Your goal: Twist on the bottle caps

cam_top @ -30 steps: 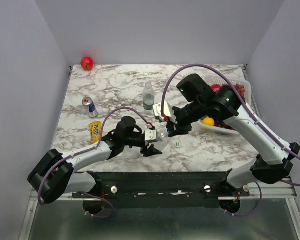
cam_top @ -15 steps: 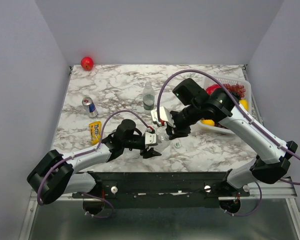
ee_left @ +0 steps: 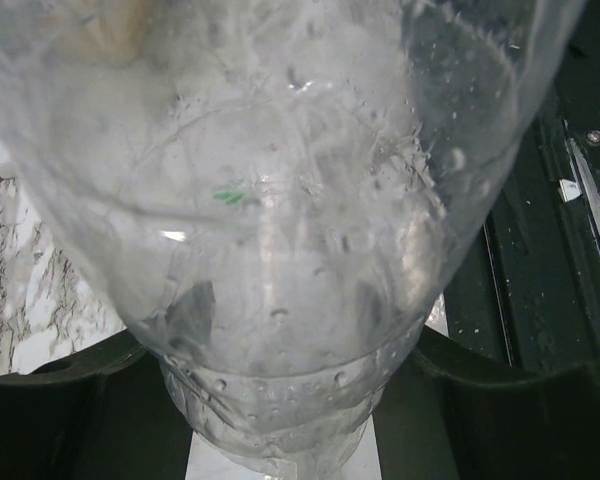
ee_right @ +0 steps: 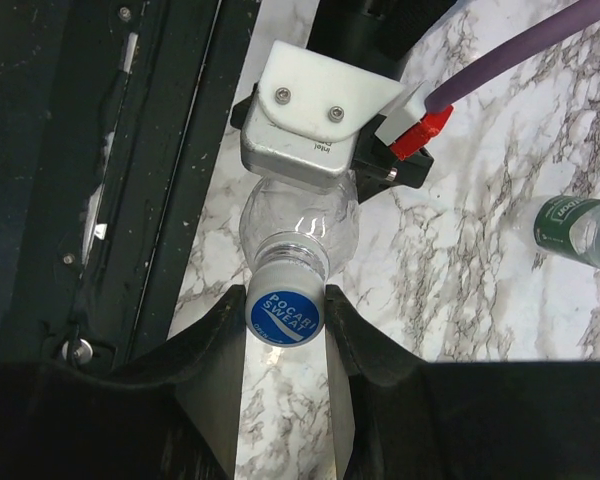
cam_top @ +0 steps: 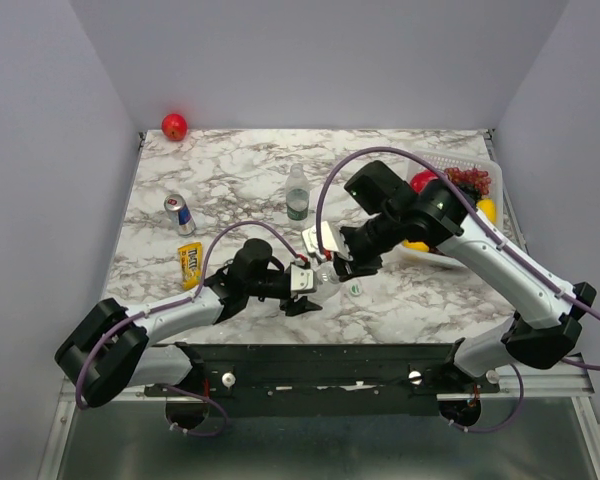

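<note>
Bright, even light; left-wrist view seems blurred.

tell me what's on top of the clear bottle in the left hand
A round blue and white plastic cap sits on the neck of the clear plastic bottle, between the fingers of the right hand. It covers the threads, so how far it is screwed on cannot be seen.

The surface (cam_top: 230,170) is white marble veined in grey-brown. The blue cap (ee_right: 285,316) carries white lettering, and the bottle (ee_right: 298,222) under it is clear. The second bottle (cam_top: 297,196) wears a dark green band. The white cap (cam_top: 356,289) has a green mark. The can (cam_top: 180,213) is silver, blue and red. The packet (cam_top: 190,262) is yellow, the ball (cam_top: 174,126) at the far left corner red, the cable (ee_right: 540,45) purple.
</note>
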You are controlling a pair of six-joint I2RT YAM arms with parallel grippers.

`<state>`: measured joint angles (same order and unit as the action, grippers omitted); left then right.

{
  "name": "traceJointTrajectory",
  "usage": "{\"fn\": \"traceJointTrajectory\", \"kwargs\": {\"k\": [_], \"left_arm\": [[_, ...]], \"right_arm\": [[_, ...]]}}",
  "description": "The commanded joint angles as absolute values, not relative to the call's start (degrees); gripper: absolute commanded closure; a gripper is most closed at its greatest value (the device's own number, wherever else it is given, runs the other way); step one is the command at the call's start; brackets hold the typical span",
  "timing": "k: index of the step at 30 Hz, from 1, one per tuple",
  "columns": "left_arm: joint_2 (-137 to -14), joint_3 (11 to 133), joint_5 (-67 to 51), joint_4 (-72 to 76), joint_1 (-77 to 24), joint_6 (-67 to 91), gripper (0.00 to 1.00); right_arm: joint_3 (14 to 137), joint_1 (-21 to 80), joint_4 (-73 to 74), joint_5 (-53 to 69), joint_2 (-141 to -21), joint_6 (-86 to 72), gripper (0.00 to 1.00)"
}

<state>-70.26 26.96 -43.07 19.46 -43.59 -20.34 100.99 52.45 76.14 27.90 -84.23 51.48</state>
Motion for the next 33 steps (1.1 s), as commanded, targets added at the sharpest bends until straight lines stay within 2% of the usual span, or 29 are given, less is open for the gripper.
{"fn": "traceJointTrajectory", "kwargs": {"k": [1, 14, 21, 27, 33], "left_arm": [[-69.96, 30.15, -43.42, 24.08, -43.95, -21.53, 1.00], [-67.68, 27.77, -42.10, 24.61, -43.86, -20.92, 1.00], [-66.62, 30.50, -38.68, 18.02, -43.77, -23.20, 1.00], [-65.39, 30.41, -35.60, 20.74, -43.42, -19.09, 1.00], [-63.72, 29.10, -32.44, 27.33, -43.07, -11.43, 1.00]], "right_arm": [[97.91, 53.09, 78.67, 26.81, -83.15, 53.88, 0.63], [96.50, 53.09, 76.90, 29.88, -83.23, 46.94, 0.63], [99.05, 53.09, 79.28, 29.18, -85.43, 45.70, 0.63], [97.39, 53.09, 75.94, 26.55, -85.78, 40.62, 0.64], [96.68, 52.03, 70.41, 23.03, -85.61, 29.02, 0.64]]}}
